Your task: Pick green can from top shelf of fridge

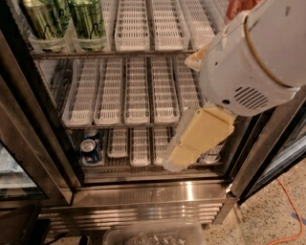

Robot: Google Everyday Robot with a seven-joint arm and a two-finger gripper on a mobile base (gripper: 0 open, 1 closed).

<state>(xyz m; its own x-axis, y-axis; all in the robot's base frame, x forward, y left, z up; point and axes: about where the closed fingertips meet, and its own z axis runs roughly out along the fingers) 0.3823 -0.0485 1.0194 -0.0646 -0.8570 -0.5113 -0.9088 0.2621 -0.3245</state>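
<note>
Two green cans (45,19) (88,19) stand side by side at the front of the left lanes of the top shelf (134,45), behind its clear lips. The fridge (143,191) has its door open. My gripper (184,153), pale yellow, hangs from the large white arm (253,57) in front of the right side of the lower racks. It points down and to the left, well below and to the right of the green cans, and nothing shows in it.
A small blue can (89,148) stands on the bottom rack at left, and another can (211,154) shows partly behind the gripper. A red object (237,6) peeks out at top right. Dark door frames flank the opening. An orange cable (292,203) lies on the floor at right.
</note>
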